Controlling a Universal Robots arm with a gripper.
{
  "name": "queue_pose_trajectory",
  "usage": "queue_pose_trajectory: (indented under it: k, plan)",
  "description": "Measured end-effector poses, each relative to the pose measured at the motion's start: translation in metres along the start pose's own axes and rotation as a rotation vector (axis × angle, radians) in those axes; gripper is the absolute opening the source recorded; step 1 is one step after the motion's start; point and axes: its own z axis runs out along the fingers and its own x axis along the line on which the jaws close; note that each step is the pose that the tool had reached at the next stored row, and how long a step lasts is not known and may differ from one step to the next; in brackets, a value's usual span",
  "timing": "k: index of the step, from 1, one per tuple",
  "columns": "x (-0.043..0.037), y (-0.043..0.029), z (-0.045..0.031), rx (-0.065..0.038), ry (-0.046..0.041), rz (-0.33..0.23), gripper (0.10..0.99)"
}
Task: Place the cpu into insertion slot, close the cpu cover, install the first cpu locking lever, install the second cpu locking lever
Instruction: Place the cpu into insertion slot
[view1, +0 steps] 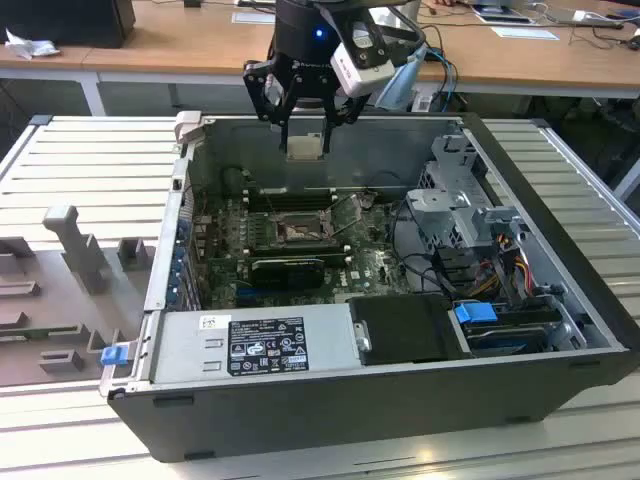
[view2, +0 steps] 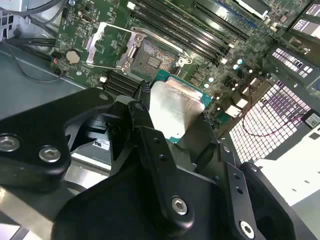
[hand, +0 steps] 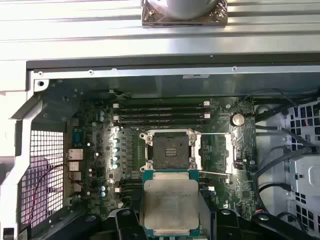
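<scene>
You have one open computer case (view1: 560, 215) lying on its side; inside it sit one green board (view1: 375, 262), one grey power-supply box (view1: 255, 345) along the near wall and one metal drive cage (view1: 455, 195) at the exterior view's right, with coloured wires beside it; two blue tabs show, one on the case's outer corner (view1: 115, 353) and one by the drives (view1: 478, 312).

Your gripper (view1: 306, 128) hangs above the case's far side, its fingers (view2: 150, 145) clenched on the one chip (view1: 305, 148), pinching it by opposite edges with its pale metal top showing in both wrist views.

The chip is up in the air, well apart from the board; the one socket (hand: 169, 150) holds nothing, its dark centre bare.

Its one cover (view2: 93, 46) stands swung open just beside the socket; two thin wire levers (hand: 216, 173) run along the cover's edges, unlatched; one coin battery (hand: 238, 119) sits near it; long black slots (hand: 160, 112) lie beside the socket.
</scene>
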Motion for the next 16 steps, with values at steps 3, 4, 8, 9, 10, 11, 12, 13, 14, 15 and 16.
queue_pose_trajectory:
  k: [3,4,8,9,10,11,12,13,14,15,16]
  plan:
    - [0.0000,0.0000,0.0000,-0.001,-0.0051,0.058,0.525]
    - [0.0000,0.0000,0.0000,-0.002,-0.0076,0.085,0.525]
    - [0.0001,-0.0005,0.0005,-0.002,-0.0085,0.095,0.525]
    - [0.0000,-0.0006,0.0009,-0.002,-0.0084,0.095,0.525]
    - [0.0000,-0.0007,0.0011,-0.002,-0.0083,0.095,0.525]
    - [0.0000,-0.0007,0.0011,-0.002,-0.0082,0.096,0.525]
    - [0.0000,-0.0007,0.0012,-0.002,-0.0083,0.097,0.525]
    - [-0.0001,-0.0007,0.0013,-0.002,-0.0086,0.099,0.525]
    - [-0.0001,-0.0007,0.0013,-0.002,-0.0090,0.104,0.525]
    - [-0.0001,-0.0007,0.0014,-0.002,-0.0094,0.108,0.525]
    - [0.0000,-0.0007,0.0014,-0.002,-0.0103,0.118,0.525]
